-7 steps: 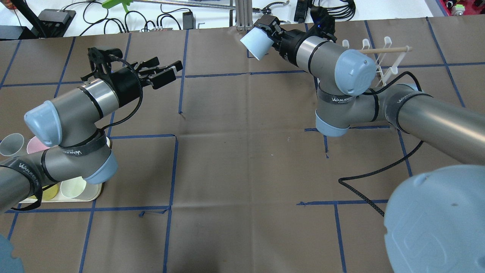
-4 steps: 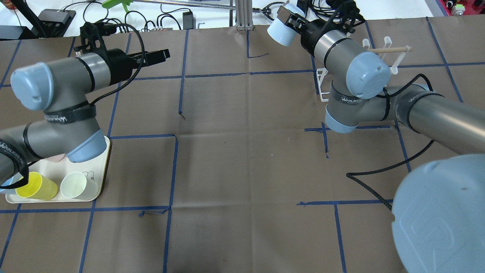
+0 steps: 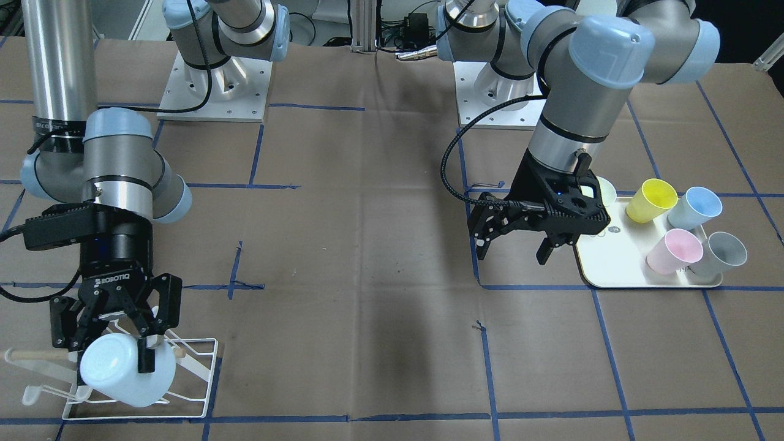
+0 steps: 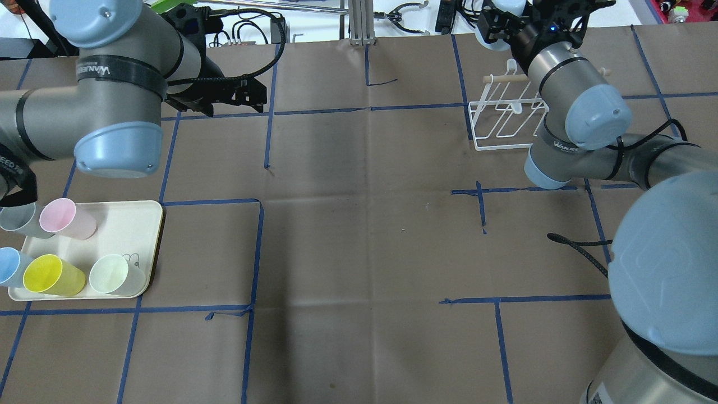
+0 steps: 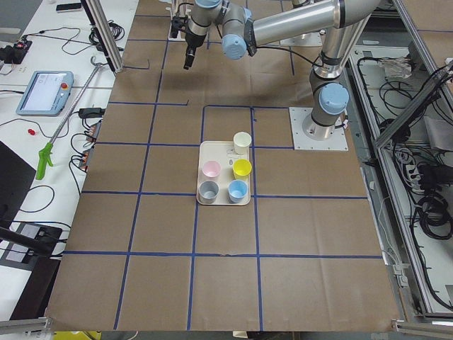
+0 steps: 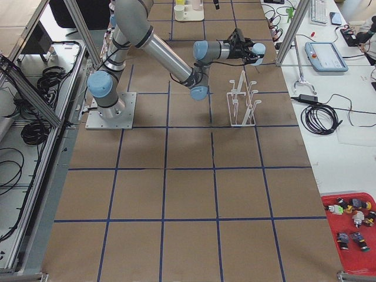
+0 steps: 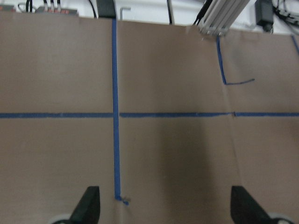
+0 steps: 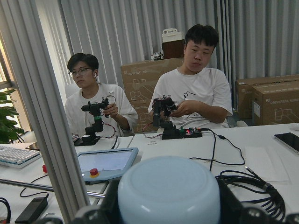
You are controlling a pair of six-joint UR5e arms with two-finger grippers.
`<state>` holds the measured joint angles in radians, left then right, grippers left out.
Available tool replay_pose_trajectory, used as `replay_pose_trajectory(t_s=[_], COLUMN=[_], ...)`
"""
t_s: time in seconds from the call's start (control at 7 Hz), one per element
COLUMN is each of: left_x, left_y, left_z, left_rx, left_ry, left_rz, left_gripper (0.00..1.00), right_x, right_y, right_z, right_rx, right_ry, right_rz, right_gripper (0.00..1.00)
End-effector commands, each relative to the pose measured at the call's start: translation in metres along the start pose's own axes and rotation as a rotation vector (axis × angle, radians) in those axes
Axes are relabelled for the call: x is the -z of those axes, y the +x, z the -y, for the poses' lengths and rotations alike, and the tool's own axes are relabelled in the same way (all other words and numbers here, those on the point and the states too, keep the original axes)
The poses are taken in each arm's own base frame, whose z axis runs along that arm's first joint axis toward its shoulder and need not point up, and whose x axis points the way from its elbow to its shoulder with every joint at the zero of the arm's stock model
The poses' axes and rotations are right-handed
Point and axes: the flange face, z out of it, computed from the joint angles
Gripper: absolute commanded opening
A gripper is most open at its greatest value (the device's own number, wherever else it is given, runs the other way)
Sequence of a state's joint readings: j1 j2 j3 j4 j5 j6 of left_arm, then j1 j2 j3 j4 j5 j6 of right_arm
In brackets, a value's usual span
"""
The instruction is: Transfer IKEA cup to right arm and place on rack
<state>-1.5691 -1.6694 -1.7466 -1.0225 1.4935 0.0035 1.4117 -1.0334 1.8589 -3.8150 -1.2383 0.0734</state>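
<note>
1. Your right end effector (image 3: 107, 352) is pinching the pale blue cup (image 3: 125, 380). One black finger (image 3: 145, 358) lies across the cup's side, and in the right wrist view the cup fills the gap between the fingers.
2. The cup is held tilted over the rack (image 3: 205, 367), on the robot's right, near the operators' edge of the worktop (image 3: 367, 245). It overlaps the wire prongs and the wooden dowel (image 3: 27, 354), but you cannot tell whether it touches either.
3. The rack is white wire and stands on the brown paper, inside one square of the blue tape grid.
4. Your left end effector (image 3: 511, 256) has its fingers spread wide. In its wrist view only paper and tape lines show between the two tips. It is raised over the worktop. The overhead view puts it well apart from the tray (image 4: 134, 221), toward the operators' side.
5. The cream tray carries five cups, all upright with mouths up:
   - grey cup (image 4: 17, 216)
   - pink cup (image 4: 64, 217)
   - blue cup (image 4: 8, 265)
   - yellow cup (image 4: 47, 275)
   - pale green cup (image 4: 112, 274) — partly hidden behind the left end effector in the front-facing view
6. Beyond the held cup, the right wrist view shows two people (image 8: 196, 88) seated at a white desk, each with hands on a small black device.
</note>
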Motion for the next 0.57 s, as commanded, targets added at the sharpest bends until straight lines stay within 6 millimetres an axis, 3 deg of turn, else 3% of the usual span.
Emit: replay_pose_trajectory(t_s=[0.0, 0.29, 0.43], left_x=[0.056, 0.085, 0.09], left_y=[-0.006, -0.007, -0.007], left_z=[-0.019, -0.015, -0.015], left_rx=[0.012, 0.014, 0.014], left_ry=[-0.167, -0.228, -0.233], left_rz=[0.082, 0.099, 0.099], left_gripper=[0.99, 0.99, 0.99], right_x=[-0.006, -0.008, -0.007], right_y=[0.038, 0.046, 0.046], right_z=[-0.019, -0.03, -0.035], right_rx=[0.022, 0.01, 0.007], right_ry=[0.003, -0.019, -0.027], right_rz=[-0.047, -0.059, -0.058], right_gripper=[0.21, 0.21, 0.22])
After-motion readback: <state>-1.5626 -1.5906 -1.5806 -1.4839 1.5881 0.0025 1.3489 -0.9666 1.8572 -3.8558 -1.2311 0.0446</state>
